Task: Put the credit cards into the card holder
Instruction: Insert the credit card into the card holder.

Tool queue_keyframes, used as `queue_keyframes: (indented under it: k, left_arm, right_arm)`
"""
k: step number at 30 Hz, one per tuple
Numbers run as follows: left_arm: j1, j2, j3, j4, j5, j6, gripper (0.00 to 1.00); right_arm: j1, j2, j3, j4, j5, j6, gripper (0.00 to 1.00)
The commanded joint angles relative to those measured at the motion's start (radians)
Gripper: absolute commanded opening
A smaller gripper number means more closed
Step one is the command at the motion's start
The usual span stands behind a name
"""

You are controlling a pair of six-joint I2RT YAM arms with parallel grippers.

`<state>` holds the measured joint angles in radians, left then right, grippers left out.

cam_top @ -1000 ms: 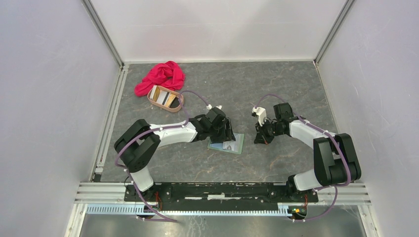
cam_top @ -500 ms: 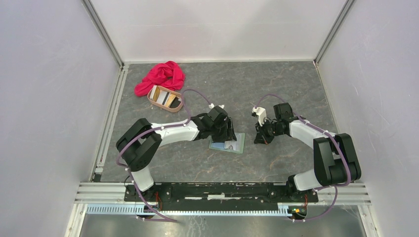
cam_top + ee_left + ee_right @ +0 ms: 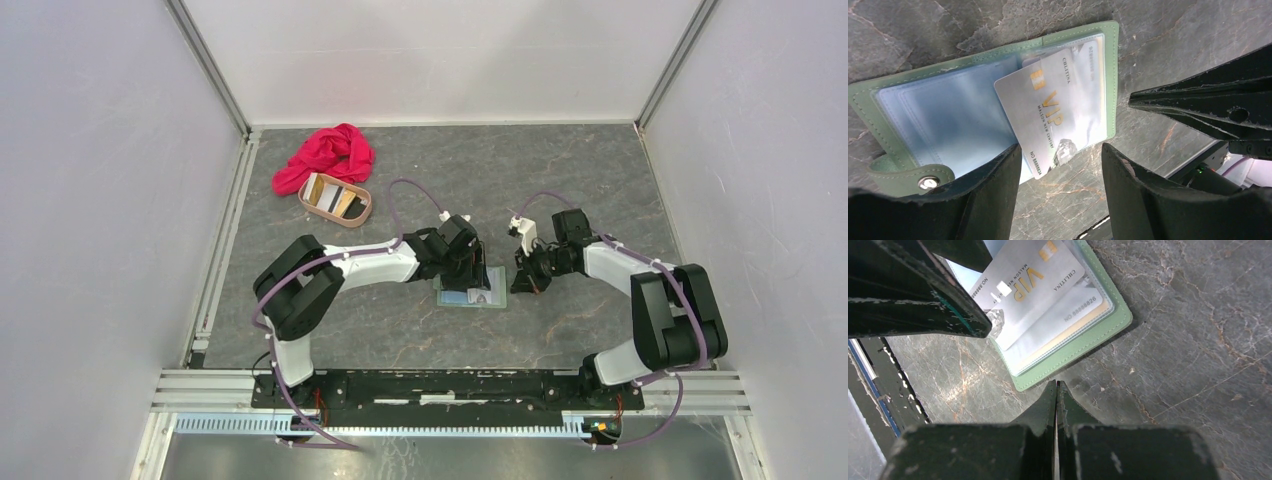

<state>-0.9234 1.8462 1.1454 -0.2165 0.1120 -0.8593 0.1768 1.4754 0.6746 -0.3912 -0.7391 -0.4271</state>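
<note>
Grey marbled tabletop [image 3: 560, 180] holds the open sage-green card holder [image 3: 878, 115]. A silvery VIP card [image 3: 1048, 115] lies askew across its clear pockets. The left gripper [image 3: 1060, 150] straddles that card's overhanging corner, spread and empty. The right gripper [image 3: 1056, 385] is closed on nothing, just beside the holder. Farther back are the tan oval tray [image 3: 366, 207] of cards [image 3: 330, 195] and a red cloth [image 3: 325, 155].

**Green, silver, grey and red**

Sage-green card holder [image 3: 1111, 75] with pale blue clear pockets. Silvery-white credit card [image 3: 1048, 100], gold VIP lettering, just ahead of the black left end effector [image 3: 1060, 150]. Counter [image 3: 1168, 30]: dark grey, pale-veined marbling. Crimson cloth [image 3: 325, 155].
</note>
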Motion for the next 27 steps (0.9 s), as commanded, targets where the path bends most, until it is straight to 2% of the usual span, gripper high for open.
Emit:
queue_keyframes:
  k: [1, 23, 27]
  left_arm:
    - [-0.003, 0.000, 0.044, -0.043, -0.001, 0.083, 0.66]
    - [-0.003, 0.078, 0.120, -0.067, 0.022, 0.109, 0.67]
    - [-0.003, 0.074, 0.100, -0.018, 0.042, 0.094, 0.68]
  right_arm:
    - [0.011, 0.035, 0.002, 0.043, -0.029, 0.037, 0.00]
    - [0.033, 0.061, -0.004, 0.072, -0.019, 0.068, 0.00]
    - [0.035, 0.061, -0.003, 0.073, -0.022, 0.070, 0.00]
